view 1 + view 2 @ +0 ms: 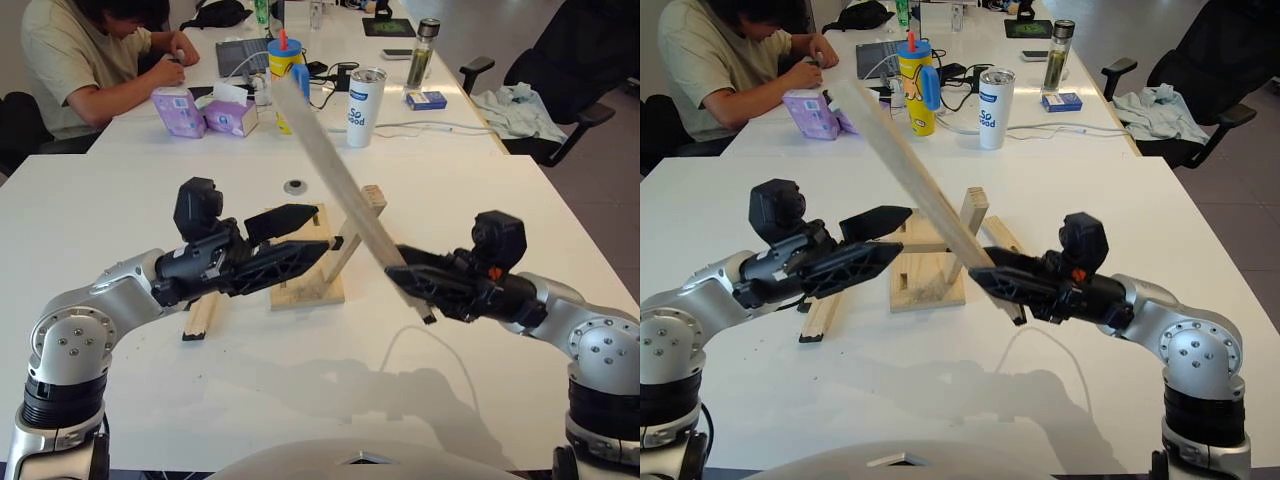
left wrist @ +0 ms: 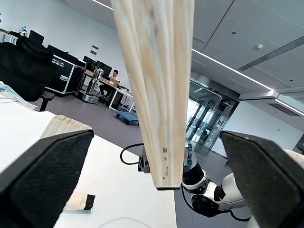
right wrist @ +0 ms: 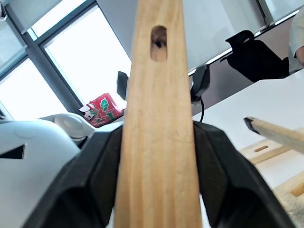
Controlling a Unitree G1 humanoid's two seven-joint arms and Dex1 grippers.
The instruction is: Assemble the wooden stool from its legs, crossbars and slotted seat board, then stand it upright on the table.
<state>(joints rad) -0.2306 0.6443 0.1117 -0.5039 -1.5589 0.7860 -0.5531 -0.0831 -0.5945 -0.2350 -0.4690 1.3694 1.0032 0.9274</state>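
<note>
long wooden leg, with a slot near one end, is held slanting above the table, its lower end clamped in the jaws of the right gripper. behind it the slotted seat board lies flat at the centre of the white table, with a second leg rising tilted from it. left gripper hovers over the board's left side, jaws apart and holding nothing. a loose leg lies on the table under the left arm.

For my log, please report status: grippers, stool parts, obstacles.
Left gripper open, beside seat board. Right gripper shut on long leg, tilted up. Another leg slants up from board. Loose bar lies left of board.
</note>
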